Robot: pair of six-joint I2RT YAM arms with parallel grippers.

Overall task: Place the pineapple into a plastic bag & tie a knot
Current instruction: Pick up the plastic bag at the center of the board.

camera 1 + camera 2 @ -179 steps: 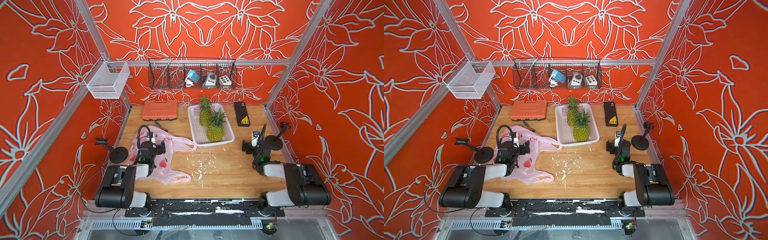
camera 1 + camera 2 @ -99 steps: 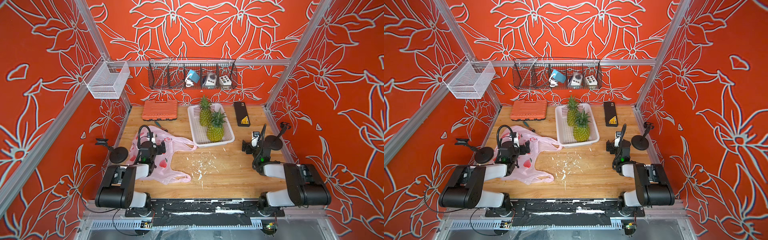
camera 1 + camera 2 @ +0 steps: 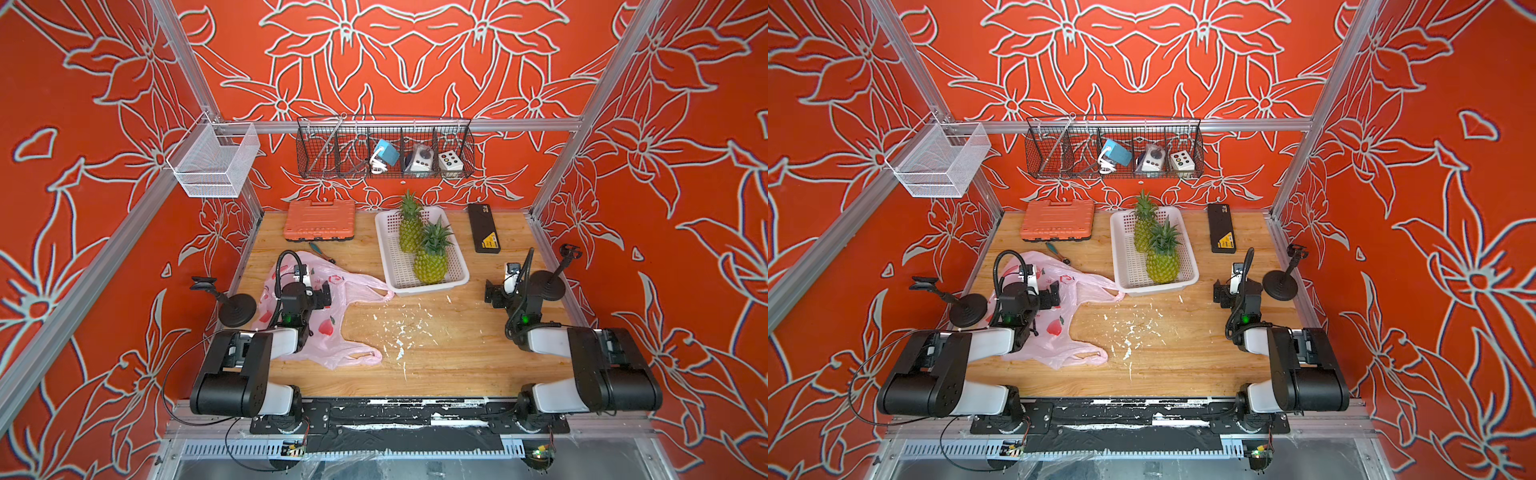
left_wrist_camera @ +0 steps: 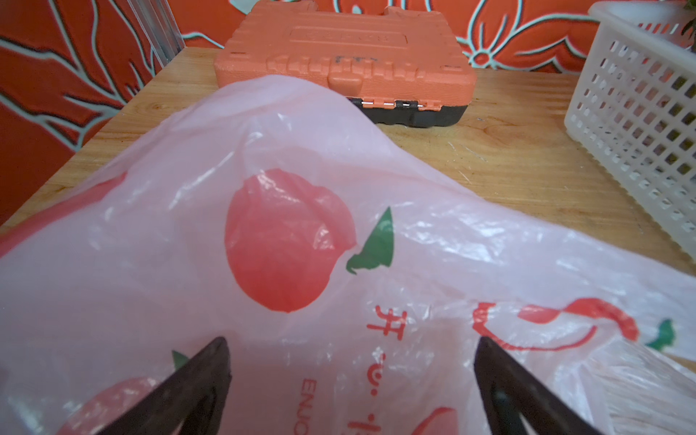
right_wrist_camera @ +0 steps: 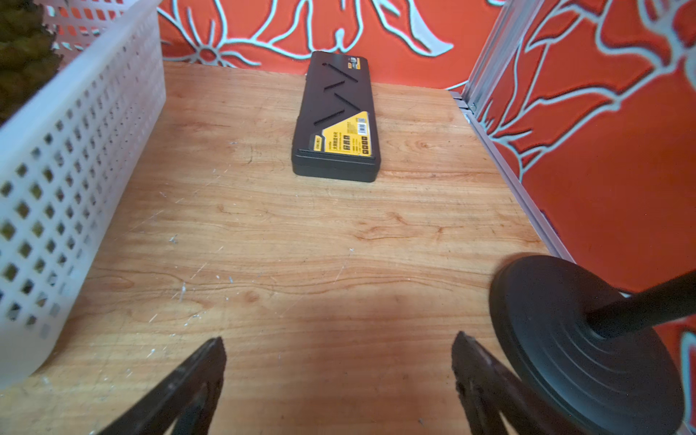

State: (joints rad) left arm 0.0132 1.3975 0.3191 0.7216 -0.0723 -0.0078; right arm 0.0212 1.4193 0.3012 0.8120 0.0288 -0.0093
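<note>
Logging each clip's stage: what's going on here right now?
Nothing is held yet. The left gripper is open just over the plastic bag, which lies spread and untied on the table. The right gripper is open too, above bare wood beside the white basket. The near pineapple and the far pineapple both stand in that basket, so bagging has not begun.

The left arm (image 3: 286,299) covers much of the plastic bag (image 3: 332,345) (its mouth cannot be made out); the white basket (image 5: 75,169) runs off the right wrist view.
</note>
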